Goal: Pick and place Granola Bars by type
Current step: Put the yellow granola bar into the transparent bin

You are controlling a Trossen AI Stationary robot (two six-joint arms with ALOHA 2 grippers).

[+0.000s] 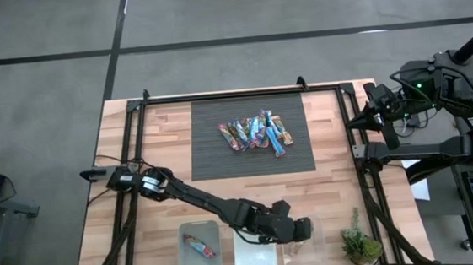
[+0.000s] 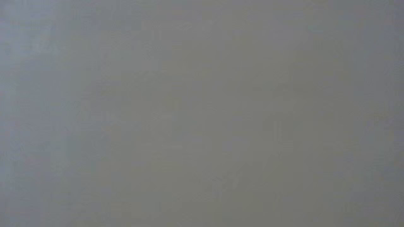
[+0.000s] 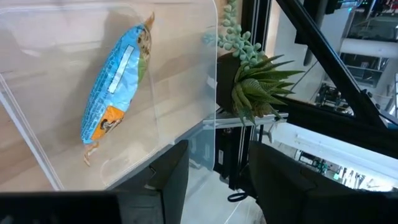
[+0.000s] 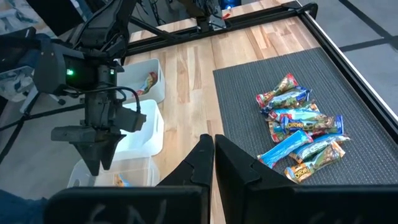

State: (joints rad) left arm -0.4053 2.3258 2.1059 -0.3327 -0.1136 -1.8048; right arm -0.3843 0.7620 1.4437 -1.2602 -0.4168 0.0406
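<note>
Several granola bars [image 1: 256, 133] in blue, red and orange wrappers lie piled on a dark mat [image 1: 213, 155]; the right wrist view shows the same pile [image 4: 298, 127]. My left gripper [image 1: 303, 229] hangs open over the rightmost of three bins [image 1: 307, 258]. In its wrist view the fingers [image 3: 174, 180] stand apart above the bin's corner. A blue bar with an orange end [image 3: 115, 81] lies flat on that bin's floor. Another bar [image 1: 200, 245] lies in the leftmost bin. My right gripper [image 4: 211, 155] is shut, parked over the table's right edge.
The middle bin [image 1: 255, 256] sits between the other two along the near edge. A small potted plant [image 1: 360, 245] stands just right of the bins, close to my left gripper. A dark frame [image 1: 217, 94] borders the table. The low view shows only flat grey.
</note>
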